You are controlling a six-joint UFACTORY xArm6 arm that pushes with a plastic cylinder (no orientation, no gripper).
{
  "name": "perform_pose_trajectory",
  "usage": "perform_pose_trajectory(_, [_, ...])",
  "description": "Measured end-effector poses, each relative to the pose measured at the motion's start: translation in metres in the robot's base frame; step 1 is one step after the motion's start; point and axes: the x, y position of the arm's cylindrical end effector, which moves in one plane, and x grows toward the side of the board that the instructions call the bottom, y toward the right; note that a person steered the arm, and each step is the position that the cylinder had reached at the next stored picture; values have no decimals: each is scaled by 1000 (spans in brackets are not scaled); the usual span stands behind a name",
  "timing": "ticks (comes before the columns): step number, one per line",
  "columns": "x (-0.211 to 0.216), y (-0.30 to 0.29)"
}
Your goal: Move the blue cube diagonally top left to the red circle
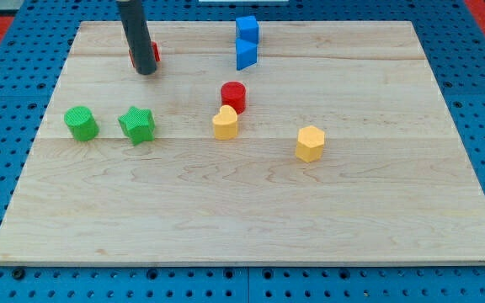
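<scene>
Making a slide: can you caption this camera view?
My tip hides a red block far left of the blue cube and red circle.

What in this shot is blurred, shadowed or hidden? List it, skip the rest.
Camera view: even, soft light, no strong glare on the wooden board. Blocks cast only faint shadows. The rod is slightly blurred, my tip at the view's top left hiding most of a red block, shape unclear. The blue cube and red cylinder are sharp.
</scene>
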Motion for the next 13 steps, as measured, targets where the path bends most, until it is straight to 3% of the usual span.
perform_pose_trajectory(2, [-19, -15])
perform_pose_trajectory(3, [5, 43])
perform_pose_trajectory(5, [-49, 42])
perform_pose_trajectory(7, [-43, 48])
perform_pose_trajectory(10, [-92, 94])
perform_pose_trajectory(13, [-94, 101])
